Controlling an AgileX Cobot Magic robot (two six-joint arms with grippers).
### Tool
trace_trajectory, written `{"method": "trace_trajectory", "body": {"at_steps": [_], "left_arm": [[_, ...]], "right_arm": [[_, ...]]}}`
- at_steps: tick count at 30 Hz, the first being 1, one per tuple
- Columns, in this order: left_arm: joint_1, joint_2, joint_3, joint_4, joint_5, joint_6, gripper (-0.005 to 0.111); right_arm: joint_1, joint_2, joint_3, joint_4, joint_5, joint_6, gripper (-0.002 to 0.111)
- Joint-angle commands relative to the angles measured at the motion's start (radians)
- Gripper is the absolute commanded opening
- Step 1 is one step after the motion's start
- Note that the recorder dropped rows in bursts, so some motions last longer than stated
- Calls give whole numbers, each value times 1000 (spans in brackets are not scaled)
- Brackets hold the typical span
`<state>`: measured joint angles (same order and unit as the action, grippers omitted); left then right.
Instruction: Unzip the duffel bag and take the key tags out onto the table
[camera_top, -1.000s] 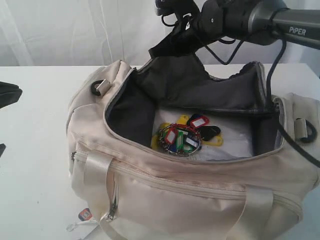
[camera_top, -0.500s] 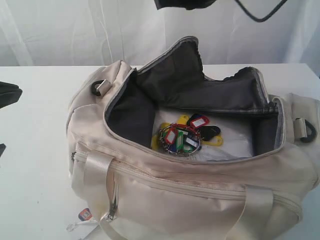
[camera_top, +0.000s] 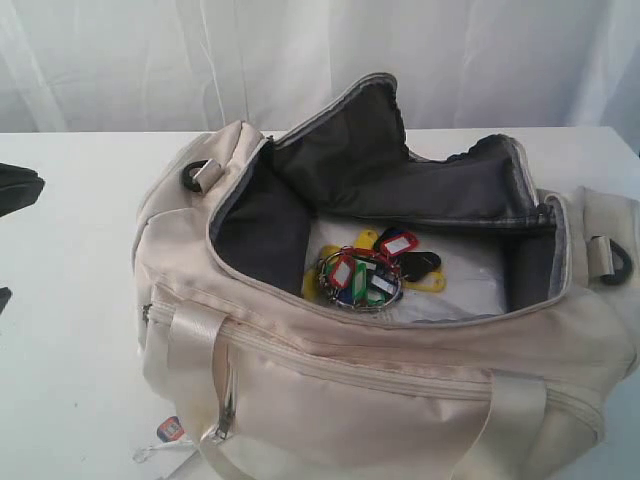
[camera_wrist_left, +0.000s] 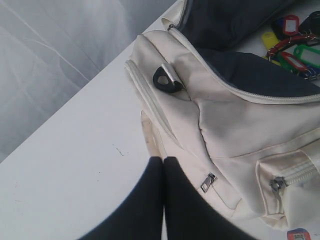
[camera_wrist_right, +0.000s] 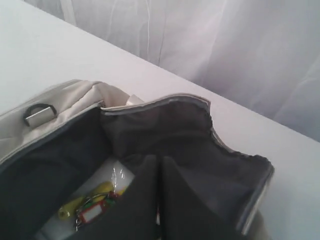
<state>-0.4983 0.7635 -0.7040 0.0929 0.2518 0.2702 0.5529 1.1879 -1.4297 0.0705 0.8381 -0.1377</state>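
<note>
Cream bag (camera_top: 380, 370) unzipped on bench (camera_top: 70, 300); key tags (camera_top: 365, 272) inside, on its floor. Left pincer (camera_wrist_left: 163, 162) beside bag, right pincer (camera_wrist_right: 159, 162) over its mouth: both closed, empty. Open left, reach into bag for tags.

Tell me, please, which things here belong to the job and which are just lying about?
For the job: large cream-white fabric duffel bag, unzipped; bunch of coloured plastic key tags on a metal ring, inside it; wide white table.
Lying about: small red-and-blue paper tag with string, beside the bag; white curtain behind.
</note>
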Motion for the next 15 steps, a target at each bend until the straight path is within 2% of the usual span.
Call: {"method": "trace_trajectory", "body": {"at_steps": [1,9,13,15], "left_arm": [[-6,-7,5,-18,-5,-10,0],[-6,-7,5,-66,3,-10,0],[-6,35,-16,-110,28,-13,0],[-6,81,-77,-167,137,-13,0]], "right_arm": [[-2,-222,217,-63,-57,74,0],[-2,-468,540,-544,-89,442,0],[-2,-500,595,-562,-93,512,0],[-2,-500,595,-559,-83,512,0]]}}
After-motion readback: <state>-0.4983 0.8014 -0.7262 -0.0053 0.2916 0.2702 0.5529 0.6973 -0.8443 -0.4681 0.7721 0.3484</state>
